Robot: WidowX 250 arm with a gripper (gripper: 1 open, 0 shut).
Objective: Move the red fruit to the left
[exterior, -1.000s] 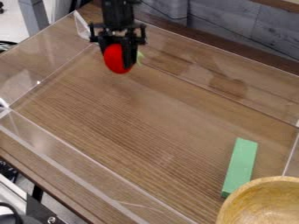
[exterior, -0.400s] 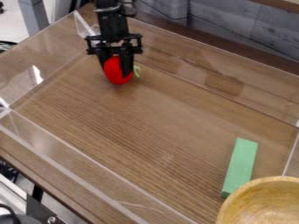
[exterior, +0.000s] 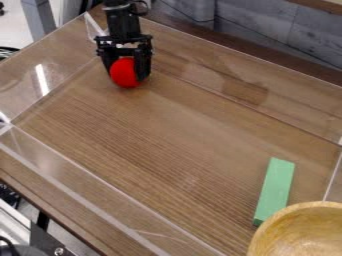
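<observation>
Camera view: wood-grain table (exterior: 174,140) inside clear walls (exterior: 40,60).

Open wood tabletop (exterior: 160,130) between clear walls (exterior: 40,90); green block (exterior: 275,190), bowl (exterior: 305,235) front-right.

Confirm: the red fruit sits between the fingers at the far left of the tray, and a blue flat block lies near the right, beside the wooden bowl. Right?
One detail is wrong: the flat block is green, not blue, as the camera view shows. The red fruit is at the far left between the fingers, and the block lies near the right beside the wooden bowl.
</observation>
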